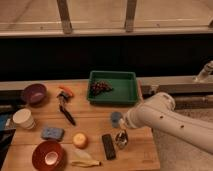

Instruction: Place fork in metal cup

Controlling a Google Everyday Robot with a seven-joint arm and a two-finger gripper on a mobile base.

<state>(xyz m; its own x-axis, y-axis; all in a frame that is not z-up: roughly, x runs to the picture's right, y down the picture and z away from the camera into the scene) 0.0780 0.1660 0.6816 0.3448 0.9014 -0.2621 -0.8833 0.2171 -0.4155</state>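
Camera view: white arm [172, 120] reaches in from the right over the wooden desk [90, 122]. Hand [121, 134] is down at the metal cup [121, 141], right beside the black remote [108, 146]; fork seems to be there in it, too small to make out, and how far the hand is open cannot be told. Blue cup [116, 119] just behind the hand. Green tray [128, 86] at the back holds dark grapes [100, 88]. Left side: purple bowl [34, 93], white cup [23, 119], black-handled utensil [66, 112], blue sponge [52, 133]. Front: red bowl [48, 155], orange fruit [80, 140], banana [85, 162].
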